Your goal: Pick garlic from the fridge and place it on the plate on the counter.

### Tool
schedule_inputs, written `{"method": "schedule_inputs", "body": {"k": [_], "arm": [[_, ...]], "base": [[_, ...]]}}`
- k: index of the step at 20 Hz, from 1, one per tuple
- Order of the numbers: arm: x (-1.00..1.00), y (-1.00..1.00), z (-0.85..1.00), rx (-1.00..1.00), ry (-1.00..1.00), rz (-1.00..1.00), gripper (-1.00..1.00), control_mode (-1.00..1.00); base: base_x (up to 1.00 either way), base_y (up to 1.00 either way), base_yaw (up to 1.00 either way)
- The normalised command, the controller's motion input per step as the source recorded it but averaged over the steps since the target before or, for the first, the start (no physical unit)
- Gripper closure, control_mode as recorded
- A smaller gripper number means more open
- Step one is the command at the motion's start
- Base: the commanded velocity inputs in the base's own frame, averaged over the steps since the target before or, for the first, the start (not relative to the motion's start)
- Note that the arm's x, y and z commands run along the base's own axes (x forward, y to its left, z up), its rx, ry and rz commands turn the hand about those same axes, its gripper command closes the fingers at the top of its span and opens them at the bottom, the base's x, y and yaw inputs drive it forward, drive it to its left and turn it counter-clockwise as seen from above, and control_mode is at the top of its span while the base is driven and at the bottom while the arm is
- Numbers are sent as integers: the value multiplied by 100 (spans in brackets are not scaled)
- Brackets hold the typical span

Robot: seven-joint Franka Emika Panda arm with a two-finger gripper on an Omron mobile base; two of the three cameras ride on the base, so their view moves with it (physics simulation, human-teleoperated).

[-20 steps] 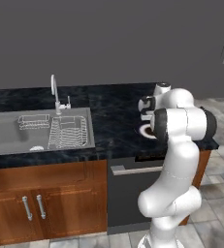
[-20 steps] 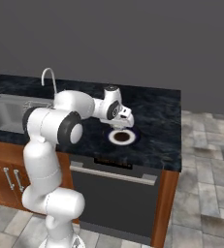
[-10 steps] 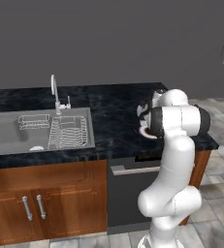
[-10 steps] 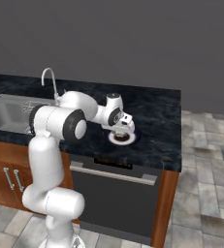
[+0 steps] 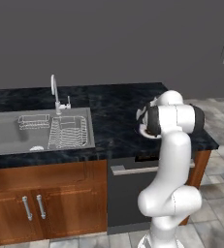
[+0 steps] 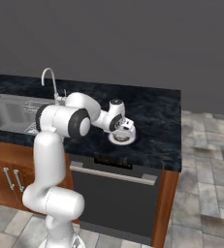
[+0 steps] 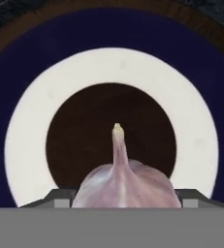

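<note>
The claw (image 6: 125, 130) has been sinking toward the plate (image 6: 128, 141) over the last second, the wrist dropping from well above the rim to just over it, and the arm is now folding close in over the tabletop (image 6: 157, 121).

In the hand view the garlic (image 7: 124, 186) is sitting pinched between the two finger tips (image 7: 60, 197), its pointed top aiming at the dark centre of the plate (image 7: 36, 126), so the claw is closed on the bulb and carrying it directly above the target. In the left base view the arm is hiding most of the plate (image 5: 143, 131), which is lying near the front edge of the tabletop (image 5: 104, 104).

The risk is in the release. If the fingers are opening while the bulb is hanging too high, the rounded garlic is likely to bounce or roll across the shallow plate, over the brown rim and onto the stone. Pressing lower before letting go could instead be shoving the plate or tipping it toward the edge.
</note>
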Motion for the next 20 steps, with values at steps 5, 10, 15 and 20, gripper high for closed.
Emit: {"method": "schedule_inputs", "body": {"k": [5, 10, 15, 20], "arm": [[31, -22, -19, 4, 0, 0, 100, -100], [9, -1, -5, 1, 0, 0, -100, -100], [0, 2, 4, -1, 1, 0, -100, -100], [0, 0, 26, -7, 8, 0, -100, -100]], "base": [[0, 0, 0], [0, 0, 0], [0, 0, 0], [0, 0, 0]]}}
